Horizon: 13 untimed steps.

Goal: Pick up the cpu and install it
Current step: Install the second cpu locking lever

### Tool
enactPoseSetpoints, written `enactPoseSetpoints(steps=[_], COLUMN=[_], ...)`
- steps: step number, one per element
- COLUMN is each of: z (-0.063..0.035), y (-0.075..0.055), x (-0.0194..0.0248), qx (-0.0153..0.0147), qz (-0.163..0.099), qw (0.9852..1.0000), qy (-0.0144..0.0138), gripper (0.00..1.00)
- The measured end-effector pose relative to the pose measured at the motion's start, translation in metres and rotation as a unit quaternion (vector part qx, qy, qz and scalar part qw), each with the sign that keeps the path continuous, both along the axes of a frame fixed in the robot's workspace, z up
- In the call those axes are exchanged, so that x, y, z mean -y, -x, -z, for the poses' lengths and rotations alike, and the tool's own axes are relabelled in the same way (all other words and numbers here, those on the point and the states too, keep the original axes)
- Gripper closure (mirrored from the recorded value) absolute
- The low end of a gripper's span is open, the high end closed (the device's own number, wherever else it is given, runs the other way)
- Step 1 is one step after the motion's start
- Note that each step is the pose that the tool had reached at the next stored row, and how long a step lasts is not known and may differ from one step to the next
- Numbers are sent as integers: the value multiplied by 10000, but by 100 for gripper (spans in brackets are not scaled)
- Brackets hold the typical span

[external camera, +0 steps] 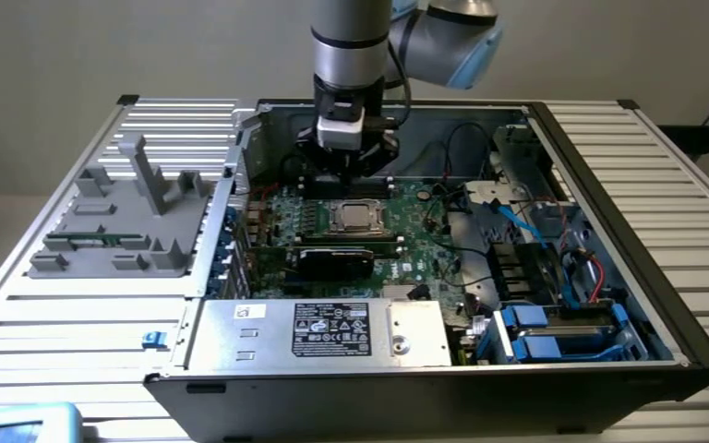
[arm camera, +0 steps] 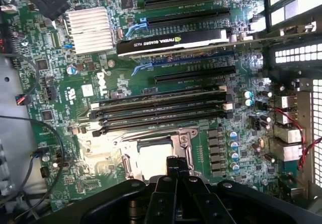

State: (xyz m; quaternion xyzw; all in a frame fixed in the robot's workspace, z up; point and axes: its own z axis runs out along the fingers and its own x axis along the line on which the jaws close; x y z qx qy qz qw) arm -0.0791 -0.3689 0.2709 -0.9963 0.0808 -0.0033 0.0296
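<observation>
My gripper (external camera: pixel 352 177) hangs inside the open computer case, low over the green motherboard (external camera: pixel 423 245) and just behind the silvery socket frame (external camera: pixel 354 217). In the wrist view the gripper (arm camera: pixel 173 164) is shut, its black fingers pressed together with nothing between them, and their tips are over the edge of the socket frame (arm camera: pixel 151 156). The frame's centre shines silvery. That shiny square is the cpu, seated in the socket frame.
A grey tray (external camera: pixel 121 231) with upright posts and a thin green memory stick (external camera: pixel 90 242) lies on the slatted table at the exterior view's left. Around the socket are memory slots (arm camera: pixel 161 105), a graphics card (arm camera: pixel 173 42), a finned heatsink (arm camera: pixel 88 28), cables and blue drive bays (external camera: pixel 564 328).
</observation>
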Motion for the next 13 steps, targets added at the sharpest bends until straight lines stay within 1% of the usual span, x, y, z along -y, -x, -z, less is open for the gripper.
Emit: enactPoseSetpoints(steps=[1, 2, 3, 5, 6, 7, 9, 12, 13], z=[-2, -8, -18, -43, -55, -66, -87, -118, -124], y=[0, 0, 0, -3, -6, -9, -22, -57, -65], x=[-24, -45, -64, -101, -117, -132, -154, -166, -167], qx=[40, 74, 100, 143, 160, 172, 185, 189, 190], qz=[0, 0, 1, 1, 0, 0, 0, 0, -1], qw=[10000, 10000, 9999, 9999, 9998, 9998, 9997, 9997, 9997], qy=[33, 59, 74, 91, 99, 109, 128, 141, 152], gripper=[89, 89, 89, 89, 89, 89, 89, 89, 89])
